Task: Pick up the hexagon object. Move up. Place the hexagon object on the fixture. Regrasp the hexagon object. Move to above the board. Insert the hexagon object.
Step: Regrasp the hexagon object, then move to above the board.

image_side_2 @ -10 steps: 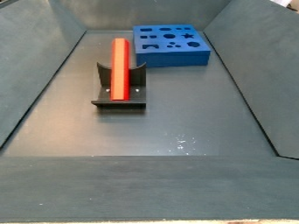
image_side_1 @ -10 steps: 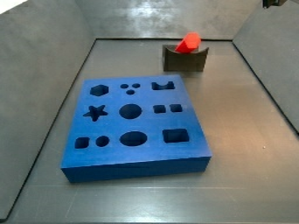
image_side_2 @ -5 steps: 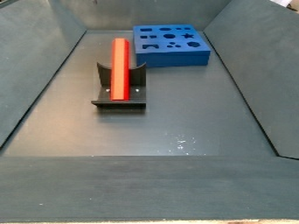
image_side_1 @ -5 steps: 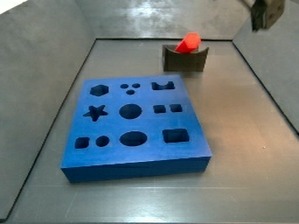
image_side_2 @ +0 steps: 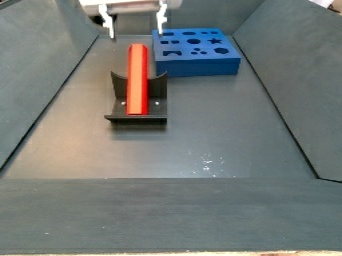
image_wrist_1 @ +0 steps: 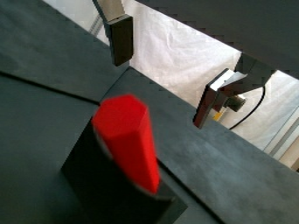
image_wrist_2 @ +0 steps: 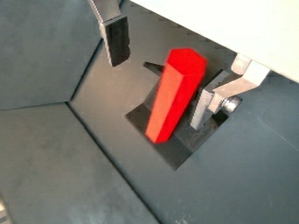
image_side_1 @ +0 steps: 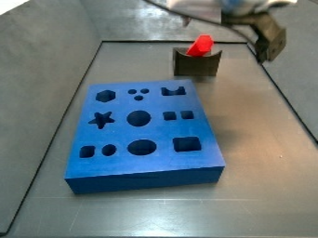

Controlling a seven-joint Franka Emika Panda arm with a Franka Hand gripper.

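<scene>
1. the hand (image_side_2: 131, 22) hangs above the far end of the hexagon object (image_side_2: 136, 76); its two fingers (image_wrist_2: 117, 39) are spread wide, holding nothing.
2. the hexagon object lies in the notch of the fixture (image_side_2: 136, 103), on the grey floor (image_side_2: 201, 140).
3. it is a long bright red bar with flat sides (image_wrist_2: 174, 92). its long axis runs away toward the back wall, with the far end tilted up (image_side_1: 200, 45).
4. the board (image_side_1: 145, 138) is blue, full of shaped holes, and sits apart from the fixture.
</scene>
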